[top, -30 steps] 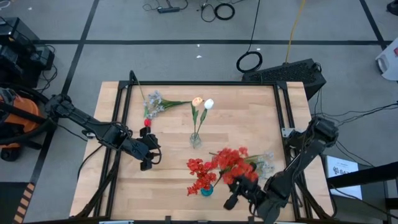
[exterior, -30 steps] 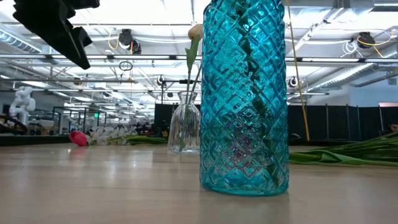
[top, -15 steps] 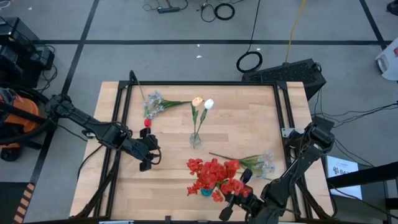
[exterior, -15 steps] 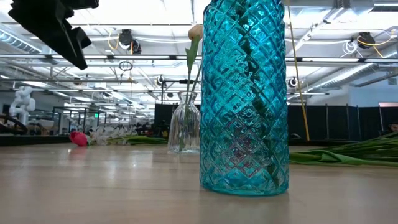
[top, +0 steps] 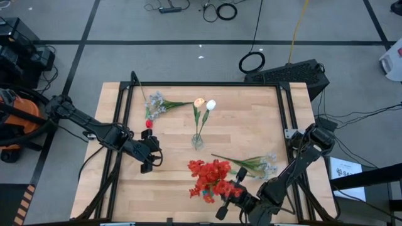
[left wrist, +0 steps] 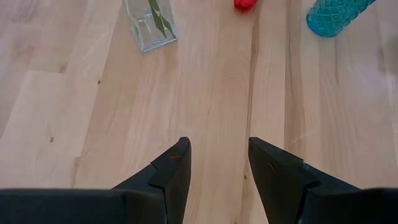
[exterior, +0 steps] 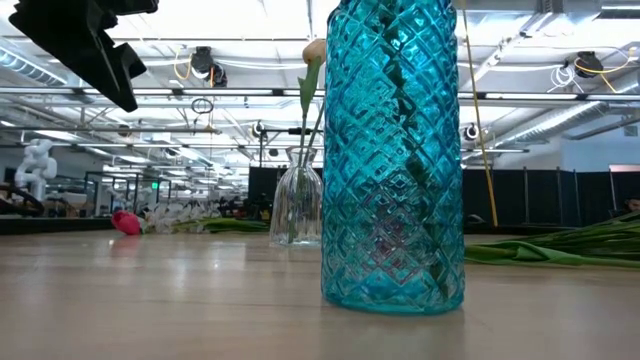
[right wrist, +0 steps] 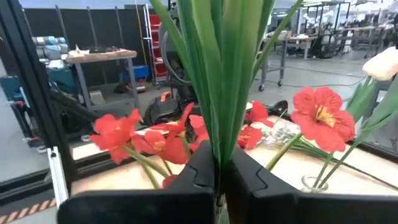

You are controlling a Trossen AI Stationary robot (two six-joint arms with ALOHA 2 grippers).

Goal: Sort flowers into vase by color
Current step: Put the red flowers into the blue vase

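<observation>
High view: red clustered blooms (top: 210,176), green stems.

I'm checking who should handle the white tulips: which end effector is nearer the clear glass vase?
Left. The left end effector hovers open just beside the clear glass vase; the right end effector, shut on red flowers, is farther, toward the near edge.

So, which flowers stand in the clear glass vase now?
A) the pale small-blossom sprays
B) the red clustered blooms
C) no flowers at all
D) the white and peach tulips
D: in the high view, the white and peach tulips rise on green stems from the clear glass vase in the middle of the table.
</observation>
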